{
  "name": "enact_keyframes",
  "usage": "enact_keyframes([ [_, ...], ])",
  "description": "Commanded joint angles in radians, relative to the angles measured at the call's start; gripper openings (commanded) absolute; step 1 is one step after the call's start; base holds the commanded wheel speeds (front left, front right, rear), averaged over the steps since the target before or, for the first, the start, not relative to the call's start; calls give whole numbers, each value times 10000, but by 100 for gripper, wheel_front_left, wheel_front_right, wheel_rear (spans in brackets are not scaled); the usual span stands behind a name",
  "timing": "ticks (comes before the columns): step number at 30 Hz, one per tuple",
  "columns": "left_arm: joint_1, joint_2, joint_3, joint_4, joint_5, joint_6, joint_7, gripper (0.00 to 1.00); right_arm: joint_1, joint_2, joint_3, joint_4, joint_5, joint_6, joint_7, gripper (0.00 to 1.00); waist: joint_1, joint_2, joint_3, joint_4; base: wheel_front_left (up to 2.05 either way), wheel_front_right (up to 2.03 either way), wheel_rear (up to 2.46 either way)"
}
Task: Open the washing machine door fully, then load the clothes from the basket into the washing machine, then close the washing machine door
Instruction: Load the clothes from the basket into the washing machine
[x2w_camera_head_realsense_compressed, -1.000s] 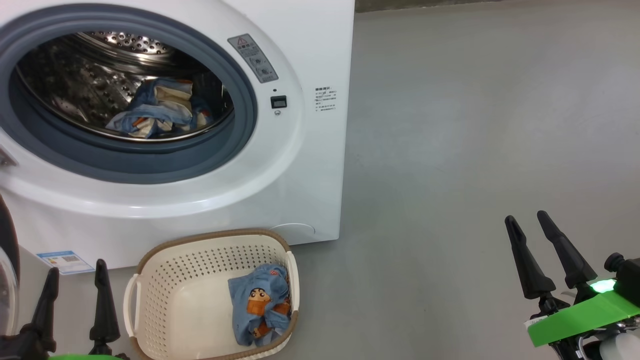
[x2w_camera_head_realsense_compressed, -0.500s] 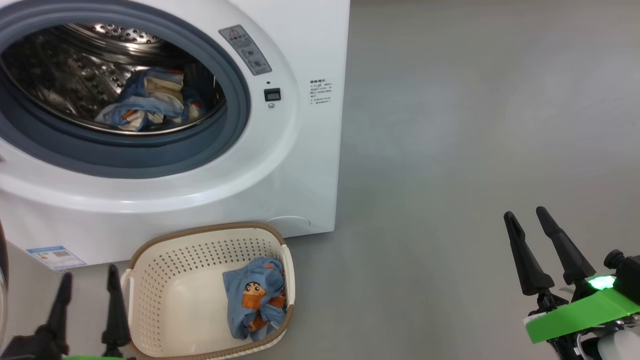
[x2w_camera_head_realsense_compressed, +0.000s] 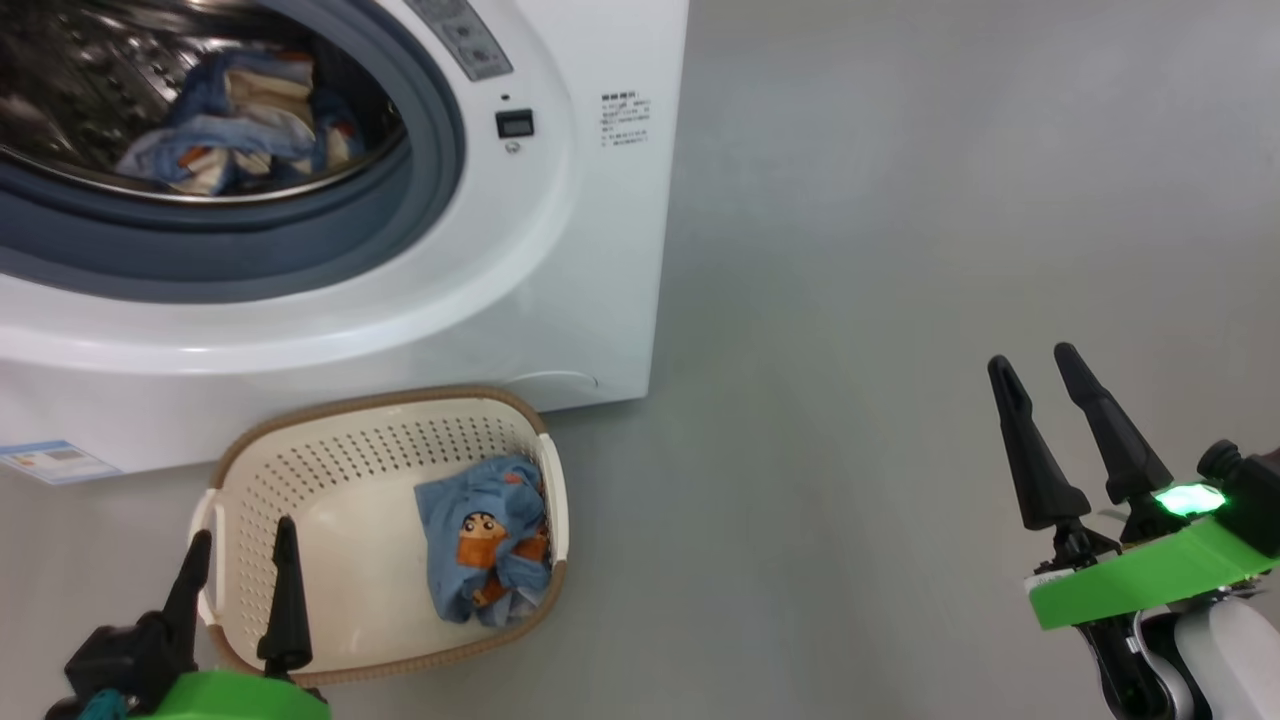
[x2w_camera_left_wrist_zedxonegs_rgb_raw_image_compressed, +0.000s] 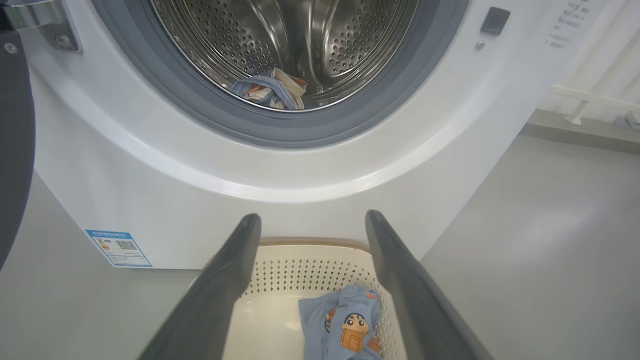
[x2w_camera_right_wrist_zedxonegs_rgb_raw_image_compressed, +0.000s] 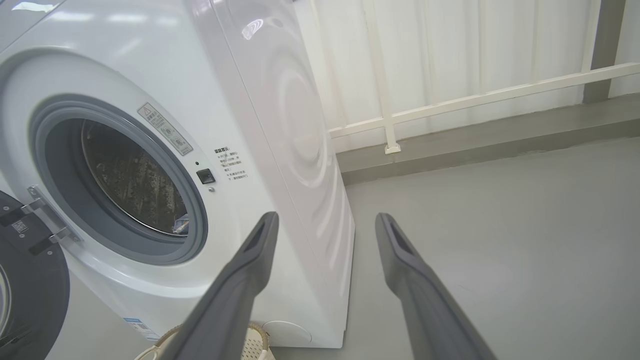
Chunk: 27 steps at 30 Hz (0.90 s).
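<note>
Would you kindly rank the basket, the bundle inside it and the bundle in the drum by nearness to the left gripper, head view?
1. Basket, directly before the left gripper.
2. Bundle in the basket, at its right side.
3. Bundle in the drum, upper left.

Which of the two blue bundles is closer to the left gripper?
The bundle in the basket, cartoon face up, just ahead of the open left gripper; the other bundle lies inside the washing machine.

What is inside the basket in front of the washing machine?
One bundle of light-blue cartoon-print clothes lies at the right side of the basket. The rest of its floor looks bare. Anything under the bundle is covered.
</note>
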Motion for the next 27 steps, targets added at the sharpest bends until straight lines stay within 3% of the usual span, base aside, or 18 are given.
enact_keyframes([
  [1,-434,203,190,49,-138,6,-63,100,-315,-93,199,-257,-177,73,-80,100,-1,-1,483,-188,0,0,0],
  [27,-3449,1028,-2722,3817,-1501,6,-63,100,-1716,497,569,-258,-687,73,-80,100,-1,-1,2964,-858,0,0,0],
])
